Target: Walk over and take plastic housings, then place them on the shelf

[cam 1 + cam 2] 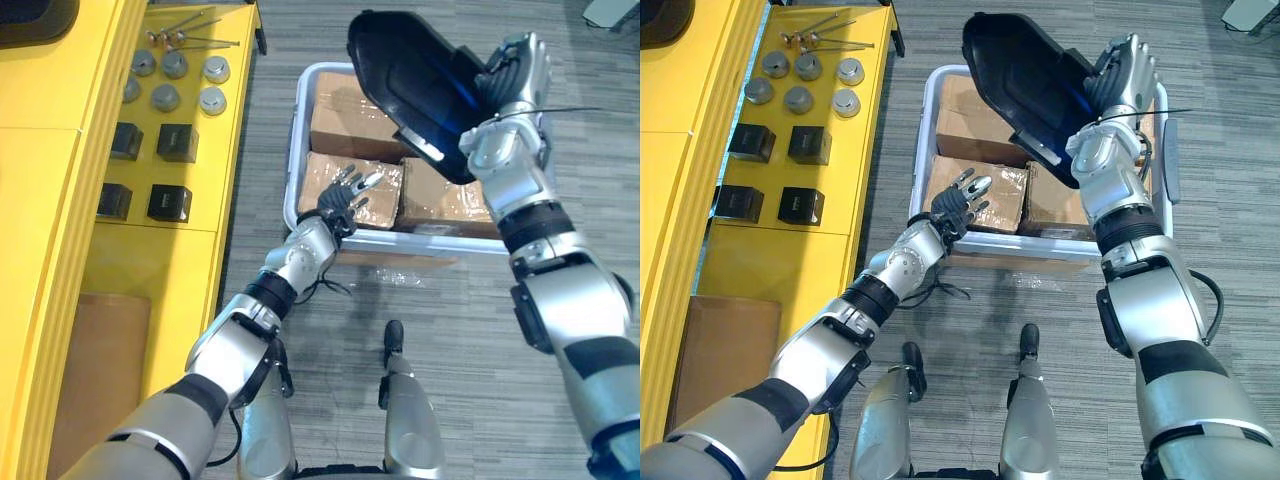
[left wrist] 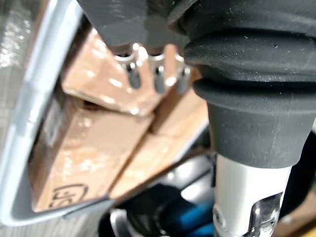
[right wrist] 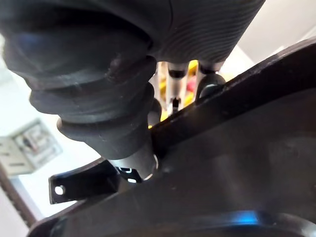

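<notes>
Edge grip could slip
Your right robot hand (image 1: 512, 72) clamps the housing (image 1: 410, 80) by its rim; left robot hand (image 1: 345, 196) spread. Swinging to the shelf (image 1: 165, 262) may twist it loose.

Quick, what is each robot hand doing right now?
Left robot hand: open, holding nothing.
Right robot hand: closed on the black plastic housing.

black housing (image 1: 410, 75), yellow shelf (image 1: 170, 260), brown boxes (image 1: 345, 125)

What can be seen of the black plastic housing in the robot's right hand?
The glossy black plastic housing is a large curved shell, its hollow side toward the camera, with a pale patch near its lower end. The right hand grips its edge, holding it tilted above the white tray of cardboard boxes.
</notes>
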